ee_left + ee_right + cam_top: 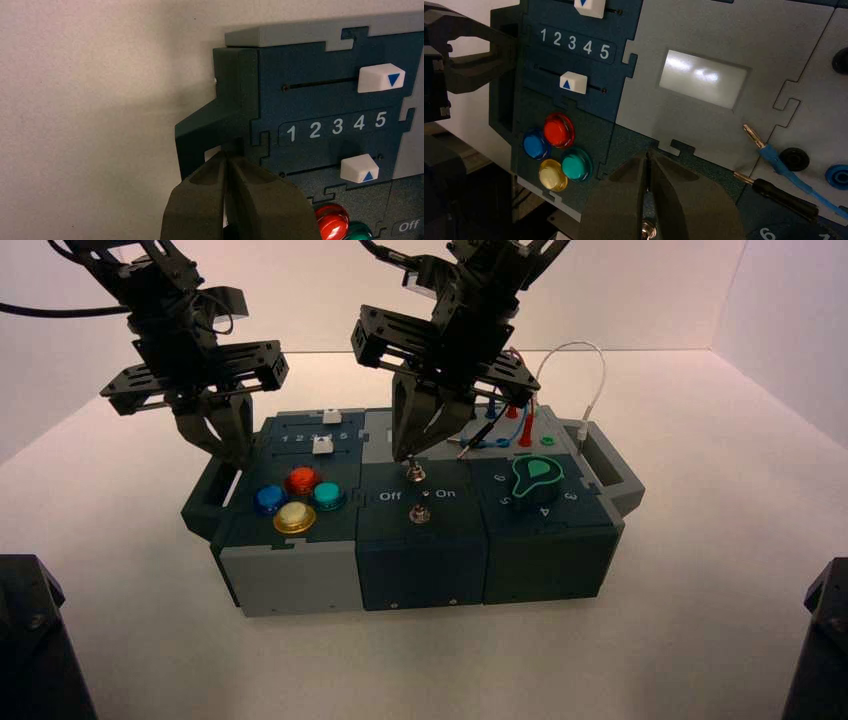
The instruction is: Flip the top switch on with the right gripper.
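Metal glints on the top switch [415, 471], a tiny silver toggle on a hex nut at the centre of the high view's frame. Just beside it, to its upper left, is the tip of the right gripper [402, 456], its tapered dark fingers together in a point; whether they touch the toggle I cannot tell. Its arm slants down and leftward from the upper middle, the slotted black crossbar tilted, lower at its right end. Below the switch sits a second toggle [420, 513], near the "Off" and "On" lettering. Round glossy buttons [299, 499], red, blue, green and yellow, cluster to the left on the matte, speckled box [288, 580]. Left gripper [238, 460], fingers also together, points down by the box's left handle, its arm reaching from the upper left.
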You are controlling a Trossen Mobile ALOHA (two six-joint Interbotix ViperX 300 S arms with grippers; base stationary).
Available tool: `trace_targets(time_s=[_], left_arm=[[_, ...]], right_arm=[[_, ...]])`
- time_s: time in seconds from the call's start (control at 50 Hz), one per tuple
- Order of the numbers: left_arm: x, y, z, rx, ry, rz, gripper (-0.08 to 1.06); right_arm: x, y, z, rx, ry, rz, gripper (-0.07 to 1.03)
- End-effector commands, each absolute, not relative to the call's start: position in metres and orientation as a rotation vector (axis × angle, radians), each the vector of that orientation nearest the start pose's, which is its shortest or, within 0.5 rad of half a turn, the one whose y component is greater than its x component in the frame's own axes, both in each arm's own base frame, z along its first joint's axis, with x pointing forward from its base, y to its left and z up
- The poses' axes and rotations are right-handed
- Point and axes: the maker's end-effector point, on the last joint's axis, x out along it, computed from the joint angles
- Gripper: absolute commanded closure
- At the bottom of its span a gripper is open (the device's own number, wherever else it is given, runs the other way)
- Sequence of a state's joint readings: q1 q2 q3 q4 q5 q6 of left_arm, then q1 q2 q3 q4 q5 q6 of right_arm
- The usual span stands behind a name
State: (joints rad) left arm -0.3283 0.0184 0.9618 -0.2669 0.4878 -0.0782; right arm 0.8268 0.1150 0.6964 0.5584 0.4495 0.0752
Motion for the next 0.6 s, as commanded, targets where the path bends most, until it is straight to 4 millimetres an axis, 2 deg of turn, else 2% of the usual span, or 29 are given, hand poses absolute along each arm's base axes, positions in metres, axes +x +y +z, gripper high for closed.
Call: trace_targets(time_s=[0.02, 0.36, 0.6], left_arm=[[0.233, -0.102, -0.007, -0.058, 1.496, -0.159, 1.01], [0.234, -0.102, -0.006, -0.058, 1.495, -0.159, 1.01], [0.235, -0.102, -0.006, -0.055, 1.493, -0.161, 1.01]], right_arm=[[0.221, 0.302, 0.055, 0.132, 1.367, 0.555, 0.99], [0.221, 0.308, 0.061, 0.141, 1.364, 0.569, 0.99], [0.212, 0.308, 0.063, 0.151, 1.389, 0.575, 0.99]])
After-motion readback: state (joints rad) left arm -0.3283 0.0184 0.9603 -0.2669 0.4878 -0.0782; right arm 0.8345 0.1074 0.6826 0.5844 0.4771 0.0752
